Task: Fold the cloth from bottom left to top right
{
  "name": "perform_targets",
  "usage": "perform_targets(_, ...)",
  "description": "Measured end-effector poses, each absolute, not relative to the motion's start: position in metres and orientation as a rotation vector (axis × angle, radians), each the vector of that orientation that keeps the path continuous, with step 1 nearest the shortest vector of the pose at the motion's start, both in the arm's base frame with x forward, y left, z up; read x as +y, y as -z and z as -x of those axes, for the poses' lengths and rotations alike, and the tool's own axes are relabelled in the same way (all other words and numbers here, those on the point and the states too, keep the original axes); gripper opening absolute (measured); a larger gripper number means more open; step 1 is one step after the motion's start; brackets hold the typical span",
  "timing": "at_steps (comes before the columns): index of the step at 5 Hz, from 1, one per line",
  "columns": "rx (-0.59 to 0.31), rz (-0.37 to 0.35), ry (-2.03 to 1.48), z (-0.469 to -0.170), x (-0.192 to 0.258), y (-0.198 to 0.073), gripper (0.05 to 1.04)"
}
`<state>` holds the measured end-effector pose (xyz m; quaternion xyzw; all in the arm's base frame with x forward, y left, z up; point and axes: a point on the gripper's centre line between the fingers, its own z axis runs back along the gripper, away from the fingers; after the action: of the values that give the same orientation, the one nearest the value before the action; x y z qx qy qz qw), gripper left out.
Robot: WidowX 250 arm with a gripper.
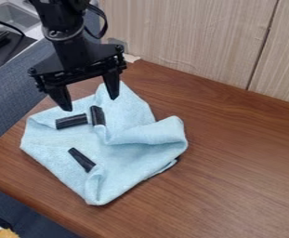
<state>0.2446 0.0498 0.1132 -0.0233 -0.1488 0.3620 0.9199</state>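
The gripper [89, 104] hangs down, fingers [60, 96] spread apart.

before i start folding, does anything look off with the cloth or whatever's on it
Yes. The blue cloth is rumpled, its right side bunched into a thick fold instead of lying flat. Three short black pieces also show on its left half, odd on a cloth to be folded; I can't tell what they are.

Three black pieces [81, 159] (plus one cloth [128, 162])

The top edge cuts off the arm [74, 50], the right edge the table [246, 181], the bottom edge a yellow thing [6, 234] too cropped to identify.
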Motion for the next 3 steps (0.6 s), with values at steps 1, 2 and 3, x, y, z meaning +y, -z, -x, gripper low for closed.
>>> perform_targets(1, -0.283, 0.05, -0.744, -0.242, 0.049, -0.107, 0.999)
perform_targets(2, -0.276, 0.059, -0.785, -0.234, 0.067, -0.101, 0.999)
perform_targets(3, -0.278, 0.058, -0.808, -0.227, 0.085, -0.095, 0.999)
